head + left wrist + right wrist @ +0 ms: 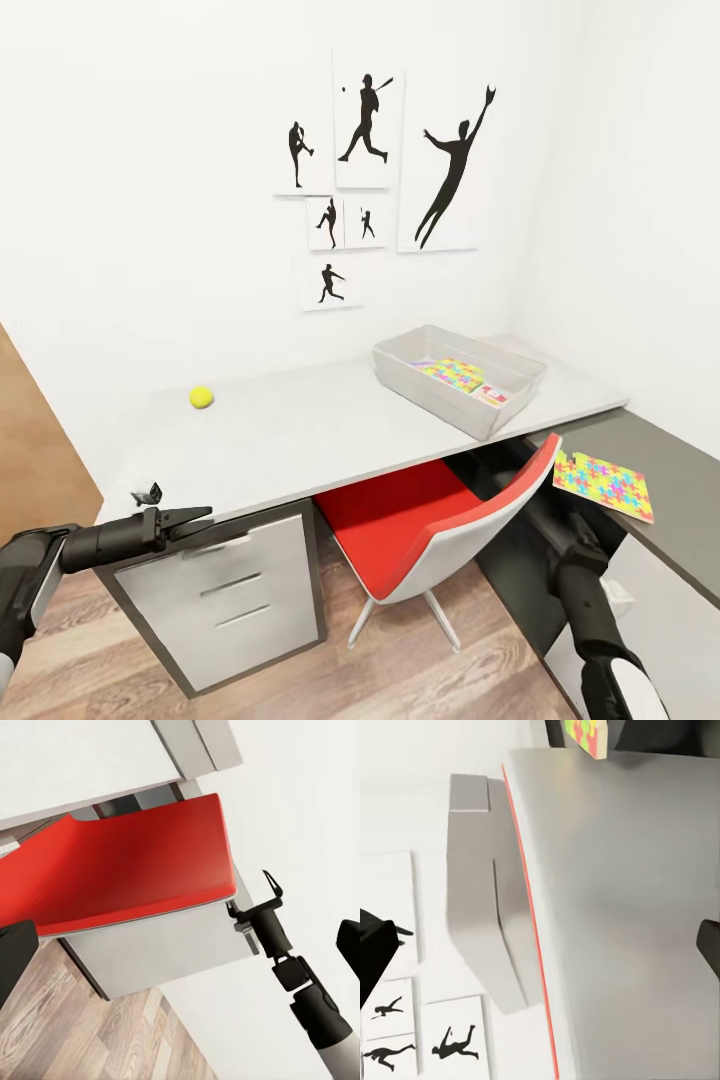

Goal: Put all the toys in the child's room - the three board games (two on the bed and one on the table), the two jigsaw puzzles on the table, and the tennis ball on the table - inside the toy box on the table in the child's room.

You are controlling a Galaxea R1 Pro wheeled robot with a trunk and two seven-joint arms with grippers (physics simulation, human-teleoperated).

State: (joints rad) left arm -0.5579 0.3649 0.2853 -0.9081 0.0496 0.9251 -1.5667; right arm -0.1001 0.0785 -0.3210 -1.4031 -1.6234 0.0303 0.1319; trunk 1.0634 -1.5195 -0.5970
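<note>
The tennis ball point(201, 397) lies on the left part of the table point(300, 430). At the table's right end stands the toy box point(400, 365), holding one jigsaw puzzle point(452, 373) and a red, white and green board game point(492, 393). A second jigsaw puzzle point(603, 485) lies on the lower dark-grey section, and its corner point(585, 735) shows in the right wrist view. My left gripper point(185, 517) hovers open at the table's front left corner, well short of the ball. My right gripper point(271, 886) is open and empty, low beside the chair's back.
A red chair point(420, 520) with a white shell is pushed half under the table between my arms. Pale drawers point(235, 595) stand under the table's left end. Silhouette pictures point(365, 130) hang on the white wall behind. Wood-plank floor point(90, 650) lies below.
</note>
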